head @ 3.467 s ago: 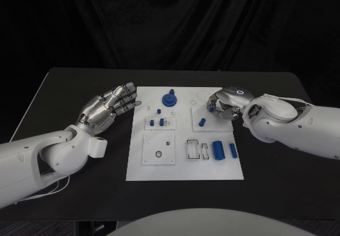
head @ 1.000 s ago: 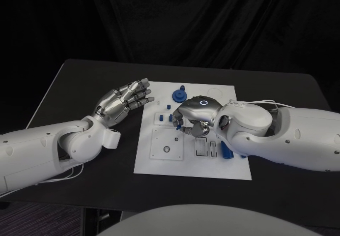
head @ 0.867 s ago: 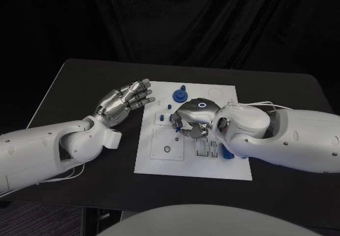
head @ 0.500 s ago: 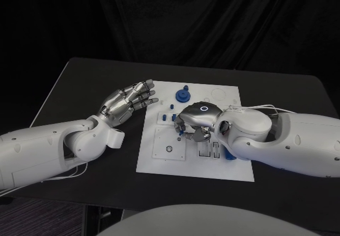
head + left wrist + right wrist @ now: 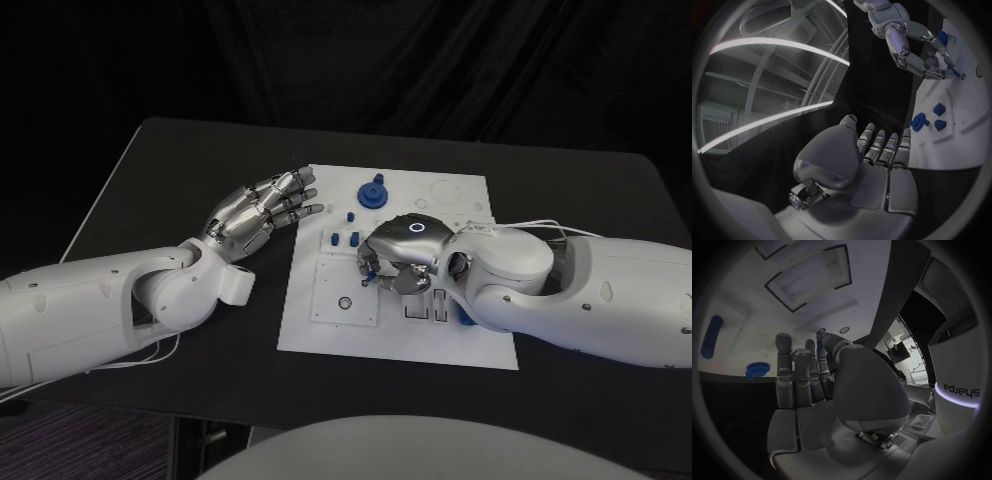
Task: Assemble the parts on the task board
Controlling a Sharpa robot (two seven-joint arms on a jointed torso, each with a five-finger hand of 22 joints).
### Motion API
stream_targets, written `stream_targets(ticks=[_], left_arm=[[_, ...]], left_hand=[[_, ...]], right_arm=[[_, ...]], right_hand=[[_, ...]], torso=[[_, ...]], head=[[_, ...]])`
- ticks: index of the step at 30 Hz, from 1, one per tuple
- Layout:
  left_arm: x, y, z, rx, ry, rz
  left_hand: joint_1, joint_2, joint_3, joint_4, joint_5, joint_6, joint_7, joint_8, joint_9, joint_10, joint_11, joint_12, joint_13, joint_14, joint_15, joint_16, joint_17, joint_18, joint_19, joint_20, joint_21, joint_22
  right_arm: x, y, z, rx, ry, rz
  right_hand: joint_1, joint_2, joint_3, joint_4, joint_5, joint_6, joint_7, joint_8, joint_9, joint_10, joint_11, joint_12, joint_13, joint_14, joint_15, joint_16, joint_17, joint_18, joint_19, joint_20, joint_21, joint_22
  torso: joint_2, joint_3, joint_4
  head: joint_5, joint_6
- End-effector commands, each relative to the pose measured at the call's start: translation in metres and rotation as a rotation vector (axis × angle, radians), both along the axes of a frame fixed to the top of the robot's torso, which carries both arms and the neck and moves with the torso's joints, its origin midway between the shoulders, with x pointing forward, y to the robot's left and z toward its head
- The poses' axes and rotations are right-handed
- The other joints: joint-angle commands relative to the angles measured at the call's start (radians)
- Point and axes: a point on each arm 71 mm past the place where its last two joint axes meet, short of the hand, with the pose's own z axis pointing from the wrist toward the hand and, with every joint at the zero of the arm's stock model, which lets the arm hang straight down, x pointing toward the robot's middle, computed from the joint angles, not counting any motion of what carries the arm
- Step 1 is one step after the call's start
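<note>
While the left hand (image 5: 263,212) waits with fingers spread and empty left of the task board (image 5: 397,340), the right hand (image 5: 395,262) at frame centre pinches a small blue part (image 5: 369,270) above the board, seemingly to seat it.

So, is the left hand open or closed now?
Open: the left hand hovers beside the task board, fingers spread, holding nothing.
</note>
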Motion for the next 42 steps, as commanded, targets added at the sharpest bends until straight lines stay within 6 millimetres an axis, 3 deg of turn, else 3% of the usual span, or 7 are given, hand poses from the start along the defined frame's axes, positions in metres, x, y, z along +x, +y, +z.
stream_targets(ticks=[1,7,18,30,32,37,42], left_arm=[[-0.001,-0.001,0.0,-0.016,-0.001,-0.008],[-0.001,-0.001,-0.002,-0.015,0.003,-0.008],[-0.001,-0.001,-0.005,-0.013,0.01,-0.01],[-0.001,-0.001,-0.008,-0.014,0.015,-0.012],[-0.001,-0.001,-0.008,-0.014,0.016,-0.012],[-0.002,-0.001,-0.009,-0.014,0.017,-0.013],[-0.002,-0.002,-0.01,-0.014,0.019,-0.014]], left_hand=[[0.009,0.001,0.0,-0.004,0.005,-0.003,0.007,-0.001,-0.001,-0.007,0.0,-0.006,-0.001,0.0,0.006,0.004,0.001,-0.019,0.005,0.001,0.003,-0.001],[0.009,0.001,0.0,-0.004,0.005,-0.003,0.007,-0.001,-0.001,-0.007,0.0,-0.006,-0.001,0.0,0.006,0.004,0.001,-0.019,0.005,0.001,0.003,-0.001],[0.009,0.002,0.001,-0.004,0.005,-0.004,0.009,-0.001,-0.002,-0.008,-0.001,-0.008,-0.001,-0.001,0.007,0.004,0.001,-0.02,0.006,0.001,0.002,-0.001],[0.012,0.003,0.005,-0.008,0.007,0.0,0.017,0.0,-0.001,-0.01,-0.007,-0.009,-0.001,-0.002,0.007,0.005,0.001,-0.023,0.009,0.001,0.002,-0.002],[0.012,0.003,0.005,-0.008,0.007,-0.001,0.018,0.0,-0.001,-0.011,-0.007,-0.009,-0.001,-0.002,0.007,0.005,0.001,-0.023,0.009,0.001,0.002,-0.001],[0.013,0.003,0.006,-0.009,0.008,0.0,0.019,0.0,-0.001,-0.011,-0.008,-0.009,-0.001,-0.002,0.007,0.005,0.001,-0.024,0.01,0.001,0.002,-0.002],[0.014,0.003,0.008,-0.011,0.009,0.0,0.02,0.001,-0.001,-0.011,-0.009,-0.009,-0.001,-0.003,0.007,0.005,0.001,-0.025,0.01,0.001,0.002,-0.002]], right_arm=[[-0.001,0.0,-0.002,-0.006,-0.002,-0.009],[-0.002,0.002,-0.004,-0.002,0.001,-0.004],[-0.002,0.006,-0.005,-0.003,0.004,0.004],[-0.001,0.007,-0.008,-0.011,0.009,0.001],[-0.001,0.007,-0.009,-0.017,0.012,0.001],[-0.002,0.008,-0.011,-0.04,0.025,0.002],[-0.002,0.009,-0.013,-0.05,0.032,0.006]], right_hand=[[0.0,0.003,-0.003,-0.002,0.002,0.011,0.004,0.007,0.001,0.007,0.003,-0.003,-0.001,-0.007,-0.002,-0.005,-0.001,0.008,-0.005,0.0,-0.005,0.043],[0.001,0.003,-0.004,-0.003,0.002,0.012,0.005,0.007,0.001,0.009,0.002,-0.003,-0.001,-0.009,-0.002,-0.007,-0.003,0.009,-0.007,0.0,-0.008,0.043],[0.0,0.004,-0.004,-0.004,0.003,0.013,0.005,0.007,0.0,0.011,0.002,-0.004,-0.002,-0.011,-0.003,-0.009,-0.005,0.009,-0.007,0.0,-0.009,0.043],[-0.001,0.003,-0.006,-0.003,0.003,0.011,0.007,0.003,-0.001,0.011,0.003,-0.006,-0.003,-0.014,-0.002,-0.011,-0.008,0.01,-0.011,0.0,-0.016,0.041],[-0.002,0.002,-0.008,-0.004,0.002,0.003,0.008,-0.005,-0.005,0.009,0.005,-0.009,-0.005,-0.019,-0.001,-0.014,-0.01,0.011,-0.016,0.001,-0.024,0.04],[-0.02,-0.008,-0.017,0.005,-0.03,-0.065,0.004,-0.065,-0.037,-0.047,0.029,-0.028,-0.009,-0.065,0.019,-0.049,-0.048,0.016,-0.058,0.014,-0.097,0.024],[-0.029,-0.013,-0.025,0.01,-0.05,-0.069,0.003,-0.083,-0.049,-0.07,0.035,-0.03,-0.006,-0.081,0.025,-0.057,-0.057,0.02,-0.074,0.021,-0.127,0.018]], torso=[[0.0,0.0016,-0.0011],[0.0,0.0031,-0.0017],[-0.001,0.0001,-0.0001],[0.0,-0.0005,0.0009],[0.0,-0.0006,0.0006],[0.0,-0.0005,0.0007],[0.0,-0.0002,0.0004]], head=[[0.001,0.0],[0.0,0.0],[0.0,0.0],[-0.004,0.0],[-0.004,0.0],[-0.005,0.0],[-0.004,0.0]])
